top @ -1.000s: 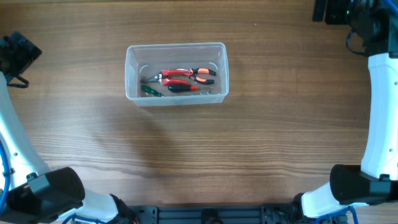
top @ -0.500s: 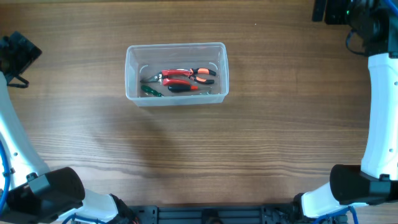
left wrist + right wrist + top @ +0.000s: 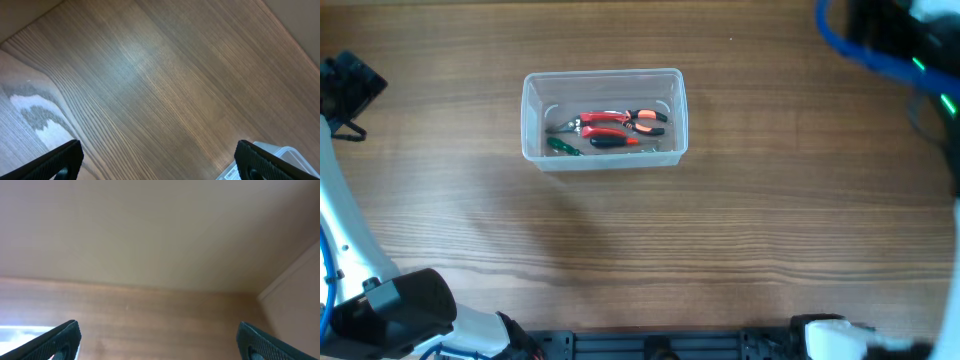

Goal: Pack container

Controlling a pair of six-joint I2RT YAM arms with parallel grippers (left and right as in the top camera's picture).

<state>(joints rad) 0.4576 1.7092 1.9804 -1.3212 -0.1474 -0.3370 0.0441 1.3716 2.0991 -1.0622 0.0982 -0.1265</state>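
The clear plastic container stands on the wooden table, left of centre. Inside it lie red-and-black handled pliers, an orange-handled cutter and a green-handled tool. My left gripper is open over bare wood, and a corner of the container shows by its right finger. In the overhead view the left gripper sits at the far left edge, well away from the container. My right gripper is open with nothing between its fingers; from overhead it is a dark blur at the top right.
The wooden table spreads around the container. A beige wall rises behind the table's far edge. The left arm's base sits at the bottom left, and a black rail runs along the front edge.
The right arm has swung: its white forearm has mostly left the overhead view and its upper part is now a blur. The container, the tools and the left arm have not moved.
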